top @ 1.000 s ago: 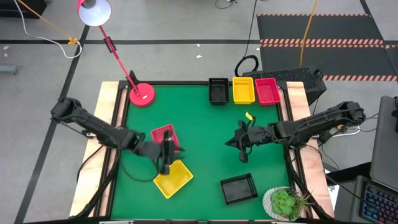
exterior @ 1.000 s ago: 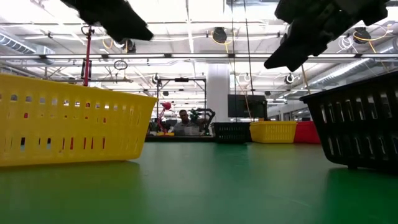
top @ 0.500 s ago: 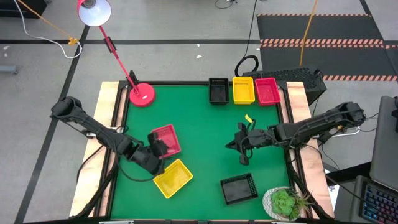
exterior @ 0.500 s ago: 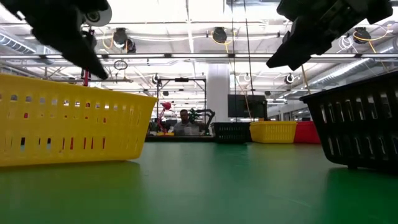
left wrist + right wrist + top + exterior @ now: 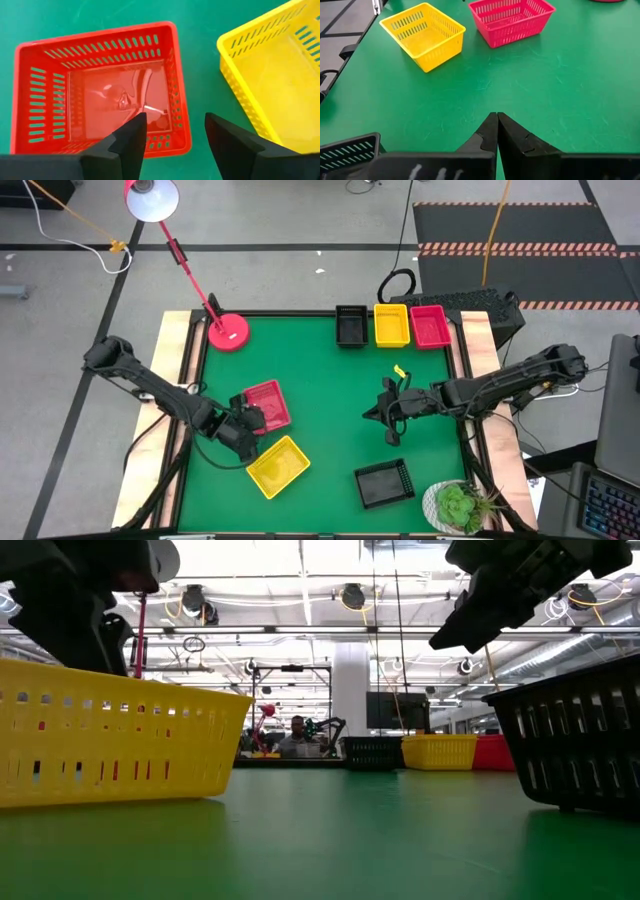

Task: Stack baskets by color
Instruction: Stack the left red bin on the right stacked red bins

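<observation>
A red basket (image 5: 266, 404) and a yellow basket (image 5: 278, 466) sit on the green mat at the left, with a black basket (image 5: 384, 483) near the front edge. Three more baskets, black (image 5: 351, 326), yellow (image 5: 391, 325) and red (image 5: 429, 326), stand in a row at the far edge. My left gripper (image 5: 172, 134) is open and points steeply down over the red basket's (image 5: 100, 90) corner nearest the yellow basket (image 5: 280, 75). One finger hangs over the basket's inside, the other over the mat outside its wall. My right gripper (image 5: 386, 418) hovers shut above mid-table.
A red lamp base (image 5: 229, 332) stands at the far left corner of the mat, its arm reaching beyond the table. A potted plant (image 5: 457, 505) sits at the near right corner. Bare green mat (image 5: 330, 390) lies between the two arms.
My left gripper has gone from above the yellow basket toward the table's left edge, to the red basket. It has sunk and tipped steeply downward, rolling as it went. The baskets have stayed where they were.
</observation>
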`<control>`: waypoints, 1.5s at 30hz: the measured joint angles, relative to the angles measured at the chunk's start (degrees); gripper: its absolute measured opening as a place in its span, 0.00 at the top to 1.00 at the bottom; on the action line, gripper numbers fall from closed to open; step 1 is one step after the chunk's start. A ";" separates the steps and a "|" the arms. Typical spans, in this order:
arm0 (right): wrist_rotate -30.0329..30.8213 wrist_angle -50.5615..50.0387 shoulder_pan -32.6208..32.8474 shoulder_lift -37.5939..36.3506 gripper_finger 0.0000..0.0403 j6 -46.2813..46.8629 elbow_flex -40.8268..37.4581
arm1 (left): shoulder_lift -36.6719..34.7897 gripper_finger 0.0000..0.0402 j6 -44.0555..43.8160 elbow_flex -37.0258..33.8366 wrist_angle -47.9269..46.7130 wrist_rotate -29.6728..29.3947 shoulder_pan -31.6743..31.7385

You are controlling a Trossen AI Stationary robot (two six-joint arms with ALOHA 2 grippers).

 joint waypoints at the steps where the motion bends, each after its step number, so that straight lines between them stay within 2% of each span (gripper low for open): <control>1: 0.00 -0.02 0.00 0.00 1.00 0.00 0.00 | 0.36 0.51 0.07 0.00 0.02 -0.02 0.02; 17: -0.02 -0.25 0.00 0.00 1.00 0.00 0.00 | 5.11 0.67 4.05 -0.02 0.58 1.64 0.16; 27: -0.02 -0.17 0.00 0.00 1.00 0.20 0.00 | 5.67 0.90 7.43 -0.02 1.91 1.69 2.48; 31: -0.03 -0.06 0.00 0.00 1.00 0.20 0.00 | 5.70 0.95 7.38 -0.02 2.05 1.66 3.40; 34: -0.02 -0.06 0.00 0.00 1.00 0.20 0.00 | 5.70 0.92 7.36 -0.02 2.02 1.19 4.01; 41: -0.03 -0.04 0.00 0.00 1.00 0.20 0.00 | 5.70 0.70 8.42 -0.02 1.97 0.91 4.97; 45: -0.04 -0.02 0.00 0.00 1.00 0.20 0.00 | 5.71 0.65 8.65 -1.41 3.28 1.02 5.69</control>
